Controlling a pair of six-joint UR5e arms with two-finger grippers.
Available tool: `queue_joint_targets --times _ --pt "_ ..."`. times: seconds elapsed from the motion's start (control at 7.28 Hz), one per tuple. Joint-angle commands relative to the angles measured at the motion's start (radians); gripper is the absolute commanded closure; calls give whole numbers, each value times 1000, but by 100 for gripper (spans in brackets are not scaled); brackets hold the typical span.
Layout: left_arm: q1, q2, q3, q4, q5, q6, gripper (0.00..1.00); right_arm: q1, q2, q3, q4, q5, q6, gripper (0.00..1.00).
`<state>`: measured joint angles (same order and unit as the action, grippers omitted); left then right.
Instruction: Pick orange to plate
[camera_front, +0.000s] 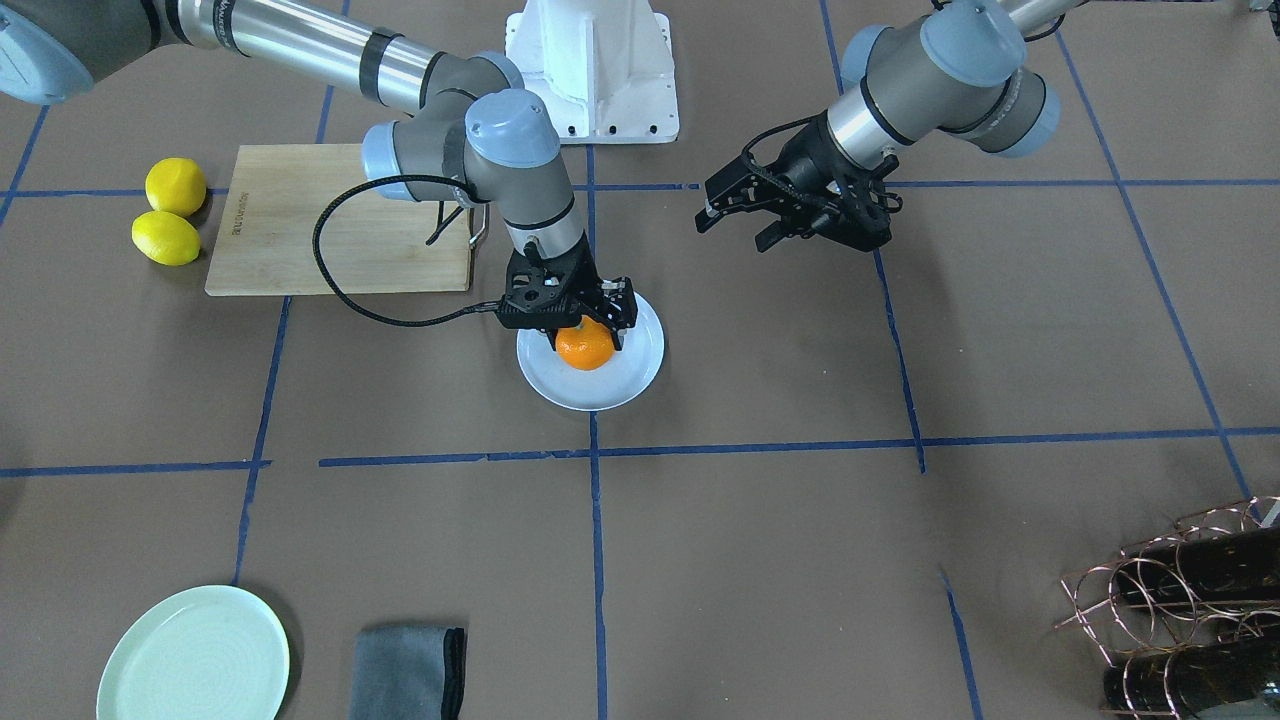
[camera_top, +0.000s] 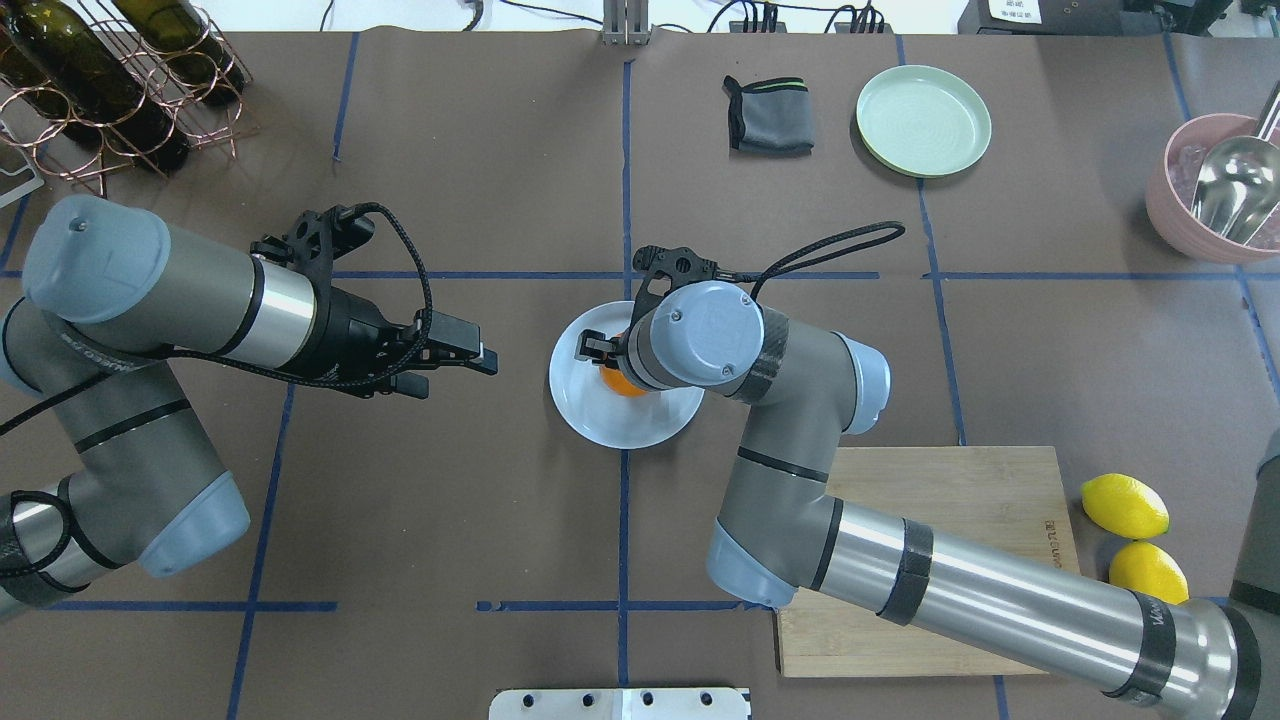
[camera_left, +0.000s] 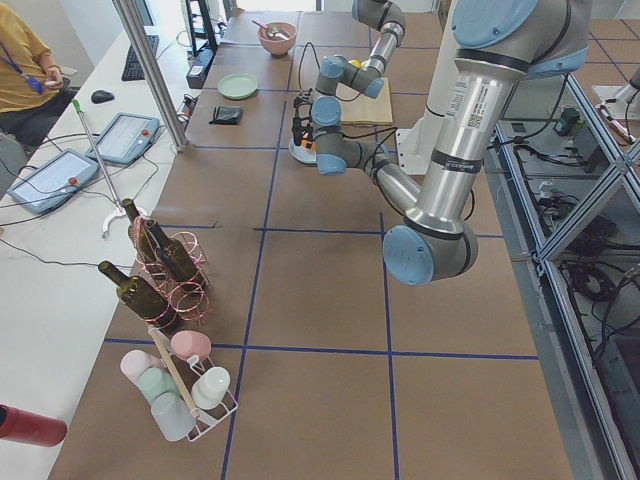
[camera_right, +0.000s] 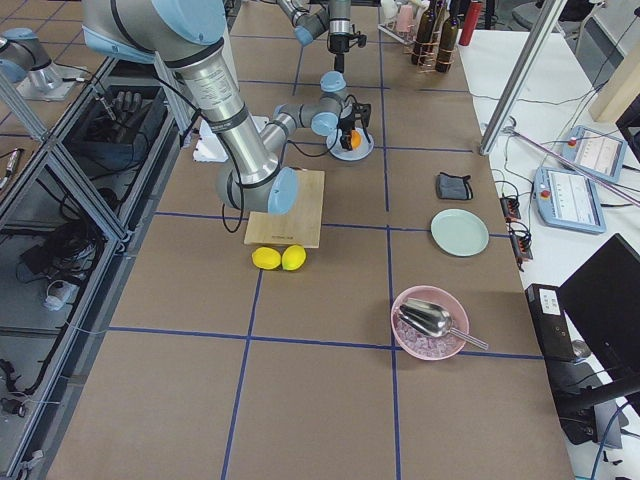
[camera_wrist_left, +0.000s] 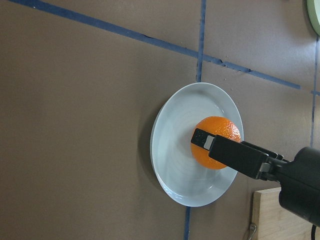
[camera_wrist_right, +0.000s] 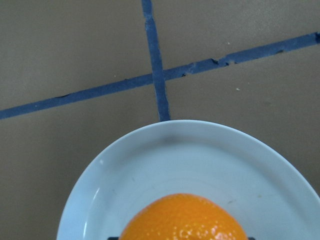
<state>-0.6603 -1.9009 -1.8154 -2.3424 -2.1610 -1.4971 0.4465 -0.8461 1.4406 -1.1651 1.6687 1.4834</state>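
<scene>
The orange sits low over the middle of the white plate, near the table's centre. My right gripper points straight down and is opening around it, with a black finger on each side. In the left wrist view one finger lies against the orange above the plate. The right wrist view shows the orange's top and the plate's rim just beyond. I cannot tell whether the fruit touches the plate. My left gripper hovers open and empty beside the plate, about a plate's width away.
A wooden cutting board lies under the right arm, with two yellow lemons beside it. A pale green plate and a grey cloth lie along the operators' edge. A copper wine rack and a pink bowl stand at that edge's corners.
</scene>
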Motion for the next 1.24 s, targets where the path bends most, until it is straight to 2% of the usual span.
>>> queue_joint_targets --times 0.0,0.14,0.41,0.69,0.82,1.1 --pt "1 -3 4 0 0 0 0 0 5 0 1 -1 -2 0" --pt "-1 -1 4 0 -3 1 0 7 15 10 4 -1 -6 0" --pt "-21 31 -7 0 -6 12 0 58 -28 128 -37 43 -8 0" --pt "-68 80 -13 5 -7 55 0 220 -225 326 -51 255 -37 0" --pt "-111 159 -33 5 -10 177 0 333 -332 384 -53 386 -175 0" --pt "-215 349 -52 6 -52 511 0 580 -553 399 -54 578 -573 0"
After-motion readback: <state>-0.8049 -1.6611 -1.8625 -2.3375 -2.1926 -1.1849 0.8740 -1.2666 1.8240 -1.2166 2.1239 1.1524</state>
